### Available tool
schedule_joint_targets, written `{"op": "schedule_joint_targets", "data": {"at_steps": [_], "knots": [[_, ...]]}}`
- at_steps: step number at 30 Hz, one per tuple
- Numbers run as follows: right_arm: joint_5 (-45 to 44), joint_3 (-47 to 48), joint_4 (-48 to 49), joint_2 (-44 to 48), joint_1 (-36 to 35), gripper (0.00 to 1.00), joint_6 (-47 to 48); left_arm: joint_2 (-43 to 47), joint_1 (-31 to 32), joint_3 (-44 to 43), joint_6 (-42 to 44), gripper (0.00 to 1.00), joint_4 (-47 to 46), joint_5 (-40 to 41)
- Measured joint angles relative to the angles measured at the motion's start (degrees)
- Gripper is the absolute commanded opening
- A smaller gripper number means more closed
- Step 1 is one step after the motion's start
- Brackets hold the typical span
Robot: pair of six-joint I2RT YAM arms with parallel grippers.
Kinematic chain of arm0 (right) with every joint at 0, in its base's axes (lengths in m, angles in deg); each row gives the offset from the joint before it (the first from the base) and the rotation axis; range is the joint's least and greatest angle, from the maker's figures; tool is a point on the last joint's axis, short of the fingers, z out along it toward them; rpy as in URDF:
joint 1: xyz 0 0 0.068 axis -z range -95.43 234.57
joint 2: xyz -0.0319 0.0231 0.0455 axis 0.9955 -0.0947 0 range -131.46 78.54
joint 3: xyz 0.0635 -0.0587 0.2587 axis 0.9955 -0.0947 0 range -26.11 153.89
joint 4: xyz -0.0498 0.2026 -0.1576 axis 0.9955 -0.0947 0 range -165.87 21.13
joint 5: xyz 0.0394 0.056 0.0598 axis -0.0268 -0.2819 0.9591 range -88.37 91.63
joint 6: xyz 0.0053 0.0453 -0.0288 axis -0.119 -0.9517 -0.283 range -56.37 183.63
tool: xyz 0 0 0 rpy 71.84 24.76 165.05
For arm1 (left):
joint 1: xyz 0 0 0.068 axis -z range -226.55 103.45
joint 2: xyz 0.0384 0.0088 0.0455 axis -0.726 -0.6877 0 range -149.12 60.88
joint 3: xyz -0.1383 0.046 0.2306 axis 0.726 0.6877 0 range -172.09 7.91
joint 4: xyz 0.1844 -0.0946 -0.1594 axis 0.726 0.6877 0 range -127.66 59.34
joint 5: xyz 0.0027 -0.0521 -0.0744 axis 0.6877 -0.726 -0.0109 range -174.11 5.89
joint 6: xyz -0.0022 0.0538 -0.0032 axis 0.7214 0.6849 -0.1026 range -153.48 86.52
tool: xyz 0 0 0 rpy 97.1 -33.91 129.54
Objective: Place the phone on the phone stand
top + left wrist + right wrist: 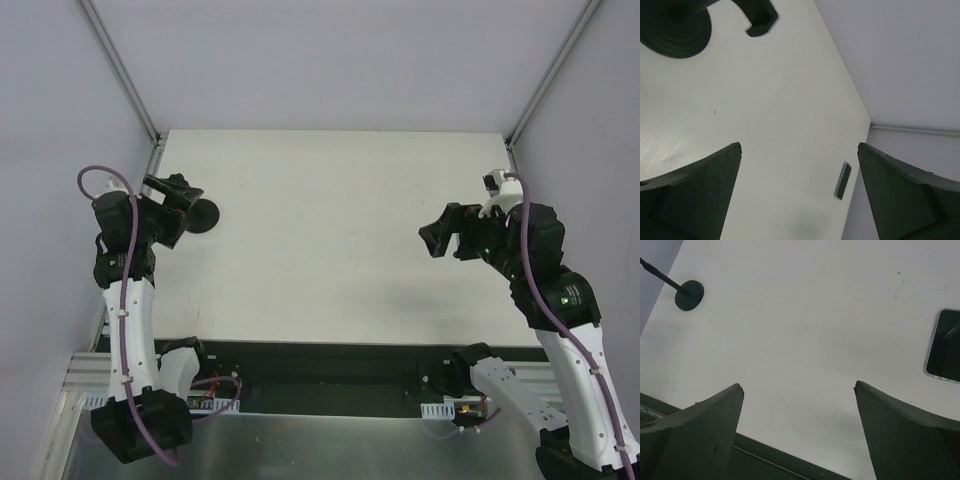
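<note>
phone (944,345): lying flat on the worktop (330,250), dark screen up, over on the right side. It's cut off by the edge of the right wrist view, and from the top camera you can't see it at all.
stand (689,295): way over on the left, disc base on the worktop, well apart from the phone.
right end effector (799,386): wide open, holding nothing. The phone sits off to one side of it, not between the fingers.
left end effector (799,147): also wide open and empty, hanging just beside the stand.
what could bite you: the phone is thin and flat, so closing on it from above might just scoot it or clip one corner.
other risk: that stem looks skinny. My guess is a nudge from the left arm could tip it or shift it.
handoff: it's a long carry across, so a weak pinch could drop it.
</note>
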Motion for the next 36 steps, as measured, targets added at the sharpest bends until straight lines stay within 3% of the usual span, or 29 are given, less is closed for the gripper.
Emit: {"op": "schedule_joint_targets", "data": {"at_steps": [4, 9, 19, 27, 36], "knots": [[1.14, -1.75, 0.11, 2.08, 0.00, 0.96, -0.28, -0.44, -7.74, 6.64, -10.10, 0.99, -6.03, -2.93], [1.09, -3.26, 0.46, 5.99, 0.00, 0.96, -0.94, -6.01, -10.51, 10.71, -17.86, 0.97, -17.79, -6.47], [-1.38, -3.58, 0.74, 9.05, 0.00, 0.96, -0.92, -21.07, -12.50, 16.24, -25.73, 0.87, -45.11, -8.20], [-3.54, -3.63, 0.74, 11.63, 0.00, 0.96, -0.90, -30.97, -12.50, 15.87, -29.79, 0.77, -58.14, -10.40], [-3.63, -3.72, 0.92, 11.52, 0.00, 0.96, -1.38, -35.01, -11.30, 14.84, -34.51, 0.27, -68.19, -11.91]]}}
